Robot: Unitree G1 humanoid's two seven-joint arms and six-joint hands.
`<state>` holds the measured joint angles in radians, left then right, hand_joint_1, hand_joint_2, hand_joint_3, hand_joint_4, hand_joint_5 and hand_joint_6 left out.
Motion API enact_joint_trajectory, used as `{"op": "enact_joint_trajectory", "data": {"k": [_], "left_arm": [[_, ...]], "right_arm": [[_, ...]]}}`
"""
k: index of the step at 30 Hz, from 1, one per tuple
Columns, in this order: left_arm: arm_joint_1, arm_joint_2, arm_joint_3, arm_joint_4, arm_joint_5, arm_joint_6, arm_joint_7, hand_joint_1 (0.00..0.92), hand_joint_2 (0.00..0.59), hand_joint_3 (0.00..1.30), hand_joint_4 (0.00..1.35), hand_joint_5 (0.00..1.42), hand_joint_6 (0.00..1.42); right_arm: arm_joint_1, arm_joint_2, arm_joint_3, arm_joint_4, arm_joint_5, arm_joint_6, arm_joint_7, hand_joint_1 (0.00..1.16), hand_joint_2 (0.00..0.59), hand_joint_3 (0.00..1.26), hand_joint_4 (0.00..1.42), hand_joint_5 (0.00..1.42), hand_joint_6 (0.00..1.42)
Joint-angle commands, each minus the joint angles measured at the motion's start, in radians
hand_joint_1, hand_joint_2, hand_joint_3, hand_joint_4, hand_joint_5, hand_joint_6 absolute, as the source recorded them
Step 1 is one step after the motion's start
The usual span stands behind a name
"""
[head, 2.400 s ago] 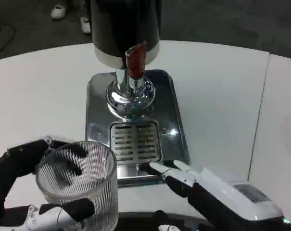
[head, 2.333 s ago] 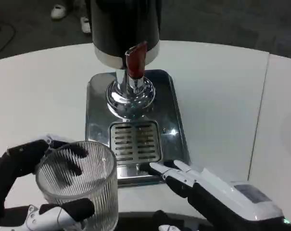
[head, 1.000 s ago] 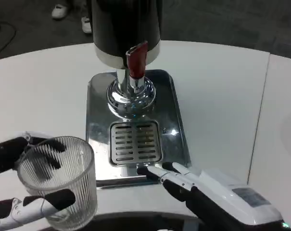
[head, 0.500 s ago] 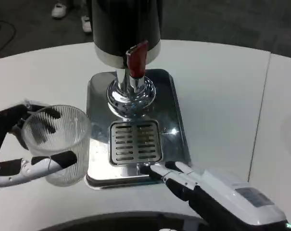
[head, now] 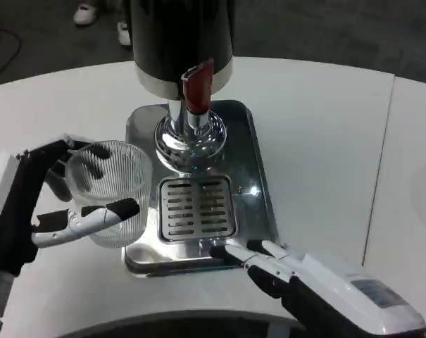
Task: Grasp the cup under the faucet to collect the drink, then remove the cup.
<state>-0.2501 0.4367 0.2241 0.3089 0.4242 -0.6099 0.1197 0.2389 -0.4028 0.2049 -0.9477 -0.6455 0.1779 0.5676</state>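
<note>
Seemingly upright, cup sits within left hand's fingers.

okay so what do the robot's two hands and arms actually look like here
The left hand has a white back panel, a black palm, and fingers in white with black tips. The right hand has pale fingers, dark beneath, leading into a glossy white back carrying a dark rectangular marking.

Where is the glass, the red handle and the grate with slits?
glass (head: 114,184), head view, ribbed side wall
red handle (head: 196,88), head view, middle of the lever
grate (head: 198,208), head view, centre of the slotted plate
</note>
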Motion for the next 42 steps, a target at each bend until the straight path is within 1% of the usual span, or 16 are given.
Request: {"op": "enact_joint_trajectory", "data": {"k": [1, 7, 10, 16, 23, 27, 30, 35, 39, 42], "left_arm": [[-0.081, 0.021, -0.049, 0.087, 0.051, -0.016, 0.086, 0.801, 0.089, 0.73, 0.70, 0.78, 0.91], [-0.156, 0.023, -0.116, 0.170, 0.110, -0.021, 0.190, 0.801, 0.094, 0.73, 0.70, 0.78, 0.91], [-0.184, 0.017, -0.154, 0.202, 0.162, -0.018, 0.276, 0.795, 0.094, 0.73, 0.71, 0.78, 0.91], [-0.207, 0.006, -0.216, 0.265, 0.209, -0.001, 0.386, 0.787, 0.098, 0.73, 0.71, 0.78, 0.91], [-0.233, -0.005, -0.284, 0.346, 0.233, 0.016, 0.464, 0.783, 0.100, 0.74, 0.71, 0.78, 0.91], [-0.249, -0.011, -0.327, 0.397, 0.273, 0.022, 0.551, 0.778, 0.099, 0.74, 0.71, 0.78, 0.91], [-0.256, -0.021, -0.347, 0.422, 0.283, 0.030, 0.606, 0.775, 0.099, 0.74, 0.71, 0.78, 0.91], [-0.268, -0.039, -0.378, 0.468, 0.291, 0.043, 0.660, 0.763, 0.096, 0.74, 0.71, 0.79, 0.92], [-0.280, -0.051, -0.391, 0.499, 0.282, 0.058, 0.673, 0.744, 0.100, 0.74, 0.71, 0.79, 0.93], [-0.293, -0.061, -0.391, 0.517, 0.264, 0.079, 0.663, 0.732, 0.089, 0.74, 0.70, 0.79, 0.93]], "right_arm": [[0.013, -0.002, 0.001, -0.010, -0.003, -0.005, 0.004, 0.36, 0.525, 0.09, 0.11, 0.02, 0.00], [0.023, -0.002, 0.005, -0.013, -0.008, -0.007, 0.003, 0.36, 0.525, 0.09, 0.11, 0.02, 0.00], [0.033, -0.003, -0.002, -0.018, -0.008, -0.007, 0.002, 0.36, 0.525, 0.09, 0.11, 0.02, 0.00], [0.044, -0.006, -0.013, -0.022, -0.004, -0.009, 0.002, 0.36, 0.525, 0.09, 0.11, 0.02, 0.00], [0.057, -0.007, -0.023, -0.021, 0.001, -0.015, 0.002, 0.36, 0.525, 0.10, 0.11, 0.01, 0.00], [0.056, -0.008, -0.028, -0.016, 0.002, -0.017, 0.000, 0.36, 0.525, 0.10, 0.11, 0.01, 0.00], [0.056, -0.009, -0.031, -0.012, 0.004, -0.017, 0.000, 0.36, 0.525, 0.10, 0.11, 0.01, 0.00], [0.059, -0.011, -0.034, -0.005, 0.006, -0.019, -0.001, 0.36, 0.525, 0.10, 0.11, 0.01, 0.00], [0.063, -0.012, -0.041, -0.001, 0.008, -0.017, -0.002, 0.36, 0.525, 0.10, 0.11, 0.02, 0.00], [0.069, -0.011, -0.043, 0.000, 0.011, -0.016, -0.002, 0.36, 0.525, 0.10, 0.11, 0.02, 0.00]]}}
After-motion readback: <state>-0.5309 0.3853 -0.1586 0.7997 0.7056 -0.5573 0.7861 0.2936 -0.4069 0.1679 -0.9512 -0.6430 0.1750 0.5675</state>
